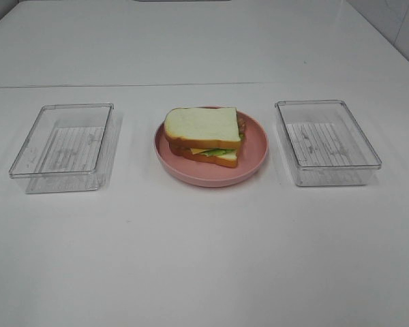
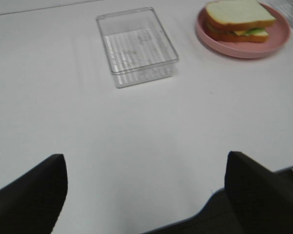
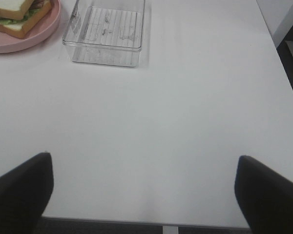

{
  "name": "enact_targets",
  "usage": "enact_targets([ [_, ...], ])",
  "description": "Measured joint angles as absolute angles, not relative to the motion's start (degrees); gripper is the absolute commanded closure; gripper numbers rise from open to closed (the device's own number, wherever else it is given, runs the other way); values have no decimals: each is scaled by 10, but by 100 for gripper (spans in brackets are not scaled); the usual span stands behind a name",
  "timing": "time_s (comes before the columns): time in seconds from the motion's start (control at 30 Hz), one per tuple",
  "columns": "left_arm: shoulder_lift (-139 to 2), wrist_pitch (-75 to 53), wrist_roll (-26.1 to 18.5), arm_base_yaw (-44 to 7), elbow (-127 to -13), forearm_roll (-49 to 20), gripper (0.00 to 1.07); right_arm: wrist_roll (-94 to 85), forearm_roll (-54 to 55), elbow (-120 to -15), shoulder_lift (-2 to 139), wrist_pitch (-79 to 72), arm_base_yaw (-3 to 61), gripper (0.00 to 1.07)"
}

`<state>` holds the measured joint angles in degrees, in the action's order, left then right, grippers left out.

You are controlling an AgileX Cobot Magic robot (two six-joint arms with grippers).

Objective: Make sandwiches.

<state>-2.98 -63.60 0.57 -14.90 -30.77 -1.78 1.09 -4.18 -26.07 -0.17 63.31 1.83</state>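
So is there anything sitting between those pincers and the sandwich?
Nothing visible. Only bare white table lies between each open pincer and the sandwich on the pink plate; the clear trays sit off to either side.

Prob a lab/test bench: bare white table (image 1: 204, 259), plain white wall, staged clear bins (image 1: 63, 146)

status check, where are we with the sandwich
Both jaws open, holding nothing, pulled back. Sandwich assembled on pink plate. Clear trays empty either side. Nothing in the way.
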Motion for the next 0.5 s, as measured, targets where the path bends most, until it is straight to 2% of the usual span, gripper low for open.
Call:
enact_targets([
  [0.1, -29, -630, -9, -149, -298, -30, 26, 11, -42, -261, -2, 633, 18, 9],
  [0.5, -17, -619, -9, -140, -297, -30, 26, 11, -42, -261, -2, 633, 17, 9],
])
